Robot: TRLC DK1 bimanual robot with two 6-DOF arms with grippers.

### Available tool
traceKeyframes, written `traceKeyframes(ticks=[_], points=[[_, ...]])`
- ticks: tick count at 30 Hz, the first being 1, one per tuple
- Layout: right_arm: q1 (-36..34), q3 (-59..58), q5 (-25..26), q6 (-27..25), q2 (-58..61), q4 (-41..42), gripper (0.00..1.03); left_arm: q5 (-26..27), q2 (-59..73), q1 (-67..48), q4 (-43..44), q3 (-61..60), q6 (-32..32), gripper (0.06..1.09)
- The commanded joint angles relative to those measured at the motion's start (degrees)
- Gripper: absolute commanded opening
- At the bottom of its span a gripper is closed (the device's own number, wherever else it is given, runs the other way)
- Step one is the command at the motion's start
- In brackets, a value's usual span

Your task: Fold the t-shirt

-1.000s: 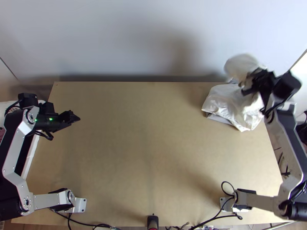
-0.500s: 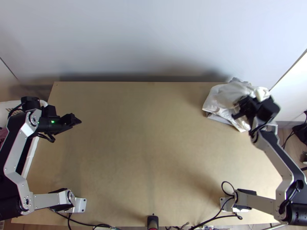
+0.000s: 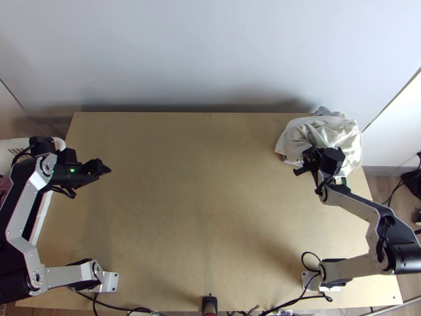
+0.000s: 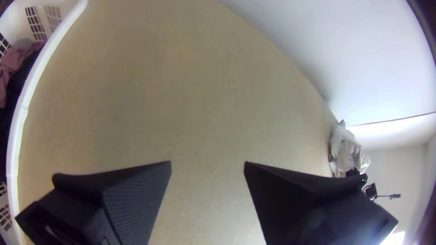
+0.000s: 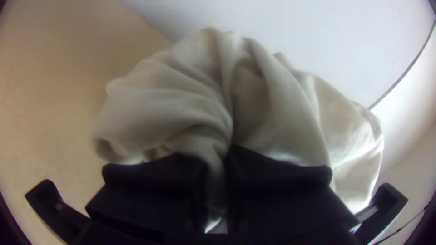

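Observation:
The cream-white t-shirt [image 3: 337, 134] lies bunched in a heap at the table's far right corner, a greyer bit of cloth [image 3: 324, 111] showing behind it. At the heap's near left side is my right gripper [image 3: 305, 162]. Deep creases in the shirt [image 5: 181, 100] run down between the fingers of my right gripper [image 5: 217, 170], which is shut on a gathered part. Over the table's left side is my left gripper [image 3: 108, 168]. Seen from its wrist, my left gripper [image 4: 208, 164] stands open with nothing held, far from the shirt [image 4: 345, 147].
A white basket [image 4: 28, 97] with dark and pink cloth in it stands at the table's left edge. Bare tabletop [image 3: 200, 184] spreads between the arms. A pale wall [image 3: 210, 52] rises behind the far edge, and cables [image 3: 294, 301] lie by the right base.
The right gripper has come down and toward the table's middle and near side. The raised part of the shirt has dropped and now spreads over the heap. The left arm has hardly shifted.

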Motion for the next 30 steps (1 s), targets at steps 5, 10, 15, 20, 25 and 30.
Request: traceKeyframes(ticks=[5,10,15,20,25,30], points=[[-1.3,-0.3,0.7,2.9,-3.5,0.4,0.1,0.0,-4.9,3.1,-1.1,-4.8,2.7,0.85],[-1.3,-1.6,0.7,5.5,-16.7,-10.5,0.72,0.0,-7.4,3.9,-2.1,-6.7,3.6,0.85],[1.6,-2.9,0.7,7.1,-32.3,-19.5,0.99,0.1,-9.5,3.1,-3.8,-6.3,3.4,0.85],[4.0,-2.6,0.7,7.4,-42.6,-28.8,0.99,0.2,-10.4,3.0,-4.9,-6.3,3.0,0.85],[7.6,-3.4,1.1,10.7,-50.6,-35.2,0.99,0.0,-11.4,3.1,-4.1,-7.8,3.6,0.85],[8.8,-1.5,5.8,17.8,-52.9,-38.1,0.99,0.0,-14.9,4.3,-0.9,-10.2,3.4,0.85]])
